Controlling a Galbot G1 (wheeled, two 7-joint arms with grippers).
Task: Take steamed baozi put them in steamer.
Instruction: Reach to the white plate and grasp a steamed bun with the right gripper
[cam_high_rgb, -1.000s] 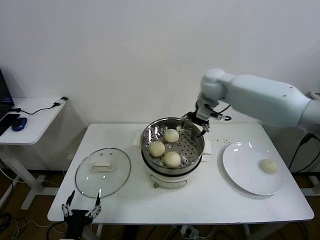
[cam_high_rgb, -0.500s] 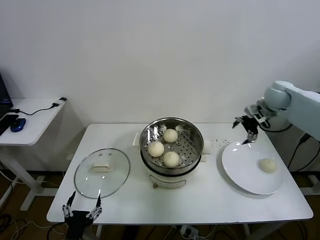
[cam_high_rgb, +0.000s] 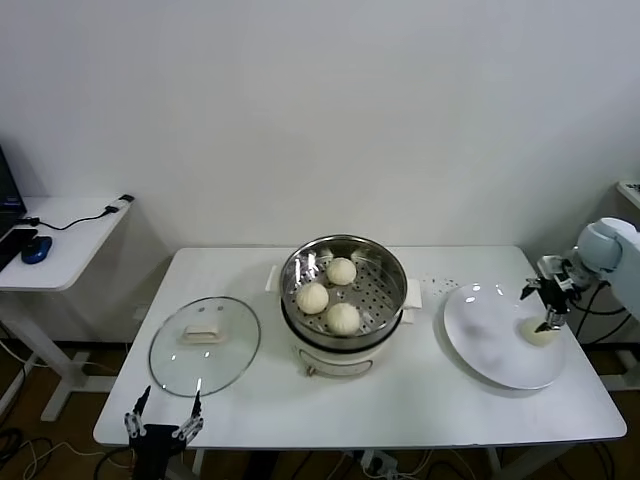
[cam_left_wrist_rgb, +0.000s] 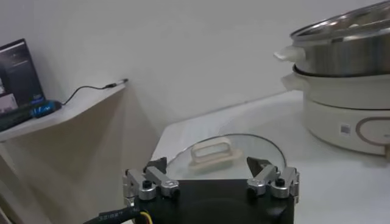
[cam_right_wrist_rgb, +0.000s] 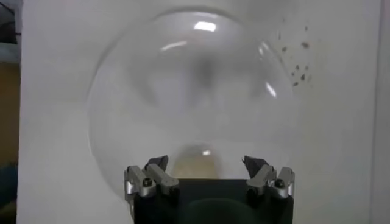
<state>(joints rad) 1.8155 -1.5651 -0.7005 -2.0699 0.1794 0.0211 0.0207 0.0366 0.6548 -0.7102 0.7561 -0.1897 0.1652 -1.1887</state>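
Since a second ago the right gripper (cam_high_rgb: 547, 300) has swung away from the far rim of the round shiny stainless-steel steamer basket (cam_high_rgb: 392, 262) and now hangs above the flat white plate (cam_high_rgb: 490, 340) at the table's right end; its jaws stand wide and empty, and the one small cream-white domed baozi bun left on the plate (cam_right_wrist_rgb: 198, 161) lies just below them, showing between the fingers in the right wrist view; whether a fingertip touches it cannot be told. Three more such buns (cam_high_rgb: 342, 318) sit in a cluster on the steamer's perforated floor, well apart from those jaws; the steamer rests on its white electric cooker base (cam_high_rgb: 340, 360). At the table's near left edge the left gripper (cam_high_rgb: 160, 420) waits idle, jaws wide and empty; the round glass lid with a pale handle (cam_left_wrist_rgb: 224, 155) lies flat just beyond its fingertips.
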